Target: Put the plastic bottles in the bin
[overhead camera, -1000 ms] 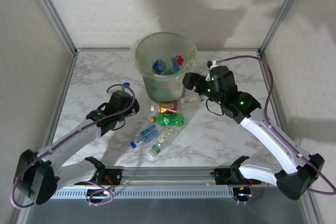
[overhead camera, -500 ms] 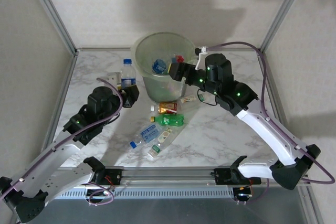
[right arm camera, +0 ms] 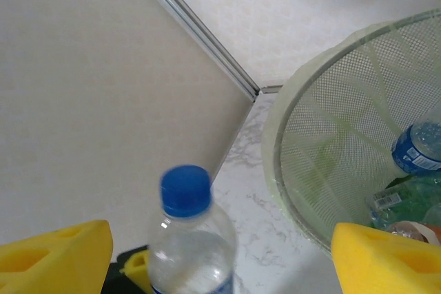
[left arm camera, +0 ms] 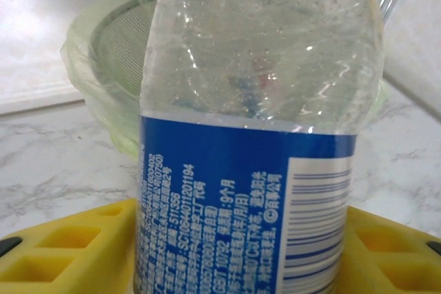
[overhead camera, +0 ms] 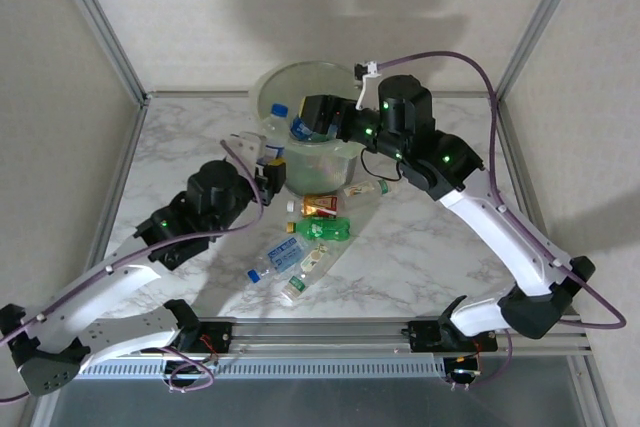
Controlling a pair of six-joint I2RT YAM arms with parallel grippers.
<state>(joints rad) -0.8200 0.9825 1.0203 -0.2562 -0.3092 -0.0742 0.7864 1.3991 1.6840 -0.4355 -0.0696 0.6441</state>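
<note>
My left gripper [overhead camera: 270,161] is shut on an upright clear plastic bottle [overhead camera: 274,131] with a blue label and blue cap, held just left of the bin's rim. In the left wrist view that bottle [left arm camera: 255,135] stands between my yellow fingers [left arm camera: 62,253], with the bin [left arm camera: 103,53] behind it. The pale-green bin [overhead camera: 300,69] holds a few bottles [right arm camera: 417,149]. My right gripper [overhead camera: 305,113] hovers open over the bin, holding nothing. From the right wrist the held bottle [right arm camera: 186,239] shows below, beyond the wide-apart jaws of the right gripper [right arm camera: 220,258], beside the bin [right arm camera: 324,135].
Several bottles lie on the marble table in front of the bin: a brown-labelled one [overhead camera: 320,205], a green one [overhead camera: 322,229], a blue-labelled clear one [overhead camera: 280,257], another clear one [overhead camera: 304,279] and one nearer the right arm [overhead camera: 366,190]. Walls and metal posts enclose the table.
The left gripper has carried the blue-labelled bottle up and right, to the bin's left rim. The right gripper has swung left over the bin.
</note>
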